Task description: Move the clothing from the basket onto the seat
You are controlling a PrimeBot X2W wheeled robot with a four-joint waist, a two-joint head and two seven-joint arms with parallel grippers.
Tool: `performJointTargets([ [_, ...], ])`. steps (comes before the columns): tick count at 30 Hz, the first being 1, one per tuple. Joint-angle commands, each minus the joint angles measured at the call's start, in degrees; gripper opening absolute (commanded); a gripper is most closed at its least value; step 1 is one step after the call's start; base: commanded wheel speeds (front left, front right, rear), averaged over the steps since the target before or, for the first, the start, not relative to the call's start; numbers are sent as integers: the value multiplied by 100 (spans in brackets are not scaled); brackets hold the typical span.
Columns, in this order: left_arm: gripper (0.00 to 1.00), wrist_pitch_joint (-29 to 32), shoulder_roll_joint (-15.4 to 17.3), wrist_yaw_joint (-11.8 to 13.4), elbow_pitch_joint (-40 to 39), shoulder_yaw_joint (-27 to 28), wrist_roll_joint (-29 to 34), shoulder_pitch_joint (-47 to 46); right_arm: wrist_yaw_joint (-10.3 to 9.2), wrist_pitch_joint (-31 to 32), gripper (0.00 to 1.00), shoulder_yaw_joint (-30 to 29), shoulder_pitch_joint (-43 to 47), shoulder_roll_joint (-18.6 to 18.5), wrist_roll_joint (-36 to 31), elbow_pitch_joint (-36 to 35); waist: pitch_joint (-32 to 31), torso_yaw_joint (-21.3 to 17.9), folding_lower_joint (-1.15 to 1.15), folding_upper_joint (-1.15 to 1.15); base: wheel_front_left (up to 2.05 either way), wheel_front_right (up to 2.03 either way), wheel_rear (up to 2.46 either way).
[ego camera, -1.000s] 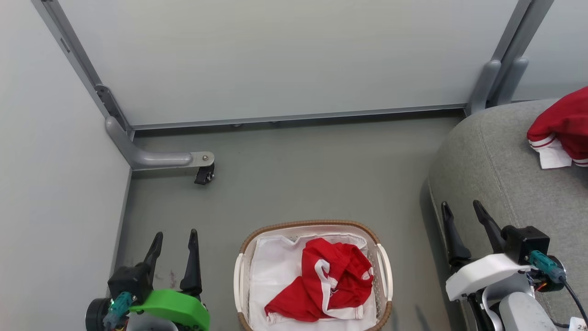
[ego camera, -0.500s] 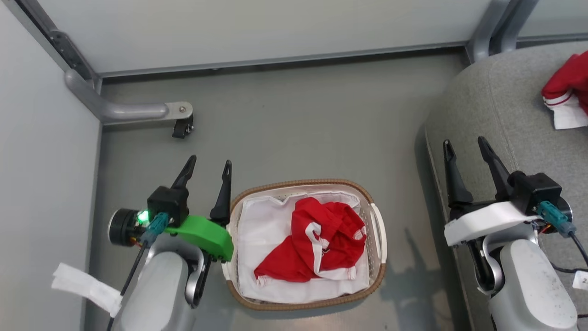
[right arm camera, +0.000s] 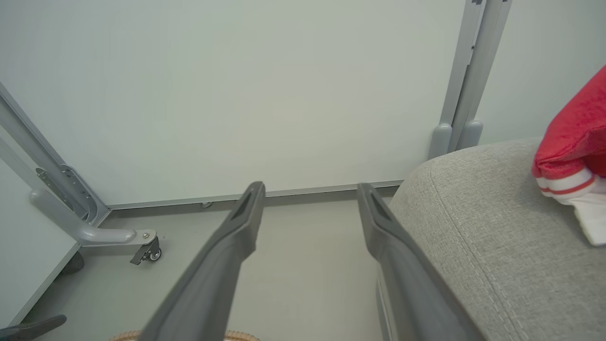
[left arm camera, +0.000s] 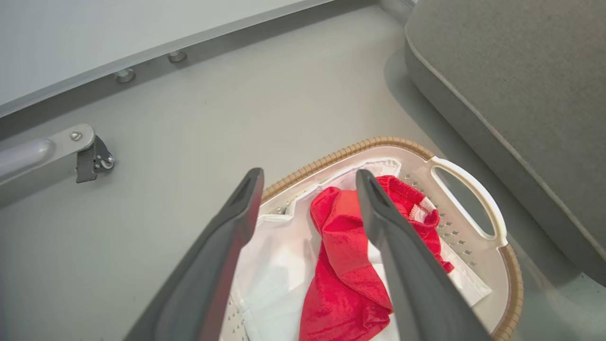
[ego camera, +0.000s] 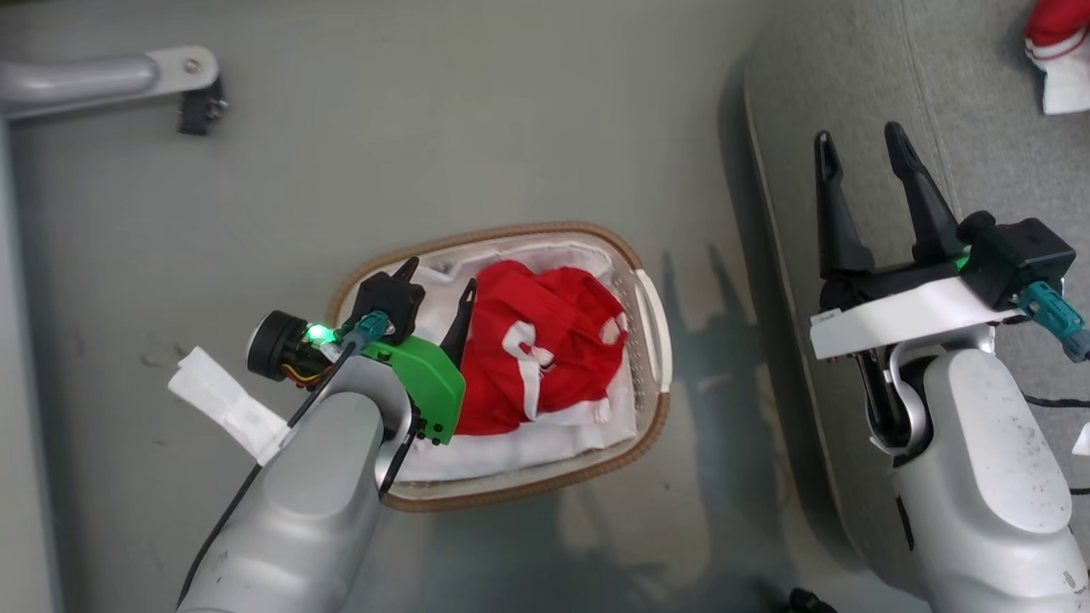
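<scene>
Floor (ego camera: 426, 128), grey: basket (ego camera: 660, 340) at 6 o'clock, seat (ego camera: 996, 111) at 2; I read left pincer (ego camera: 438, 274) and right pincer (ego camera: 858, 136) both spread.

A smooth grey-green floor (ego camera: 511, 128) runs to pale partition wall panels (right arm camera: 236, 94) with a metal rail (right arm camera: 307, 193) along their base. A curved metal foot (right arm camera: 104, 235) ends in a small black caster (right arm camera: 149, 253). A grey upright post (right arm camera: 468, 71) stands just behind the grey fabric seat (right arm camera: 473, 246). The light is soft and even.
</scene>
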Motion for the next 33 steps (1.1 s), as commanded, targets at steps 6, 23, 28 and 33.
performJointTargets([
  [6, 100, 147, 53, -16, 602, -710, -154, -447, -8, -9, 100, 242, -268, -7, 299, -309, 1252, -1084, -1, 0, 0, 0, 0],
  [23, 100, 337, 424, 502, 1807, -938, -59, -1115, -8, -9, 100, 554, -499, -8, 751, -511, 1931, -1501, -1, 0, 0, 0, 0],
  [28, 100, 591, 540, 598, 1910, -940, -111, -1166, -8, -9, 100, 609, -539, -9, 792, -531, 2010, -1553, -1, 0, 0, 0, 0],
  [33, 0, 879, 519, 603, 1970, -932, -190, -1086, -8, -9, 100, 619, -541, -9, 814, -541, 2035, -1559, -1, 0, 0, 0, 0],
])
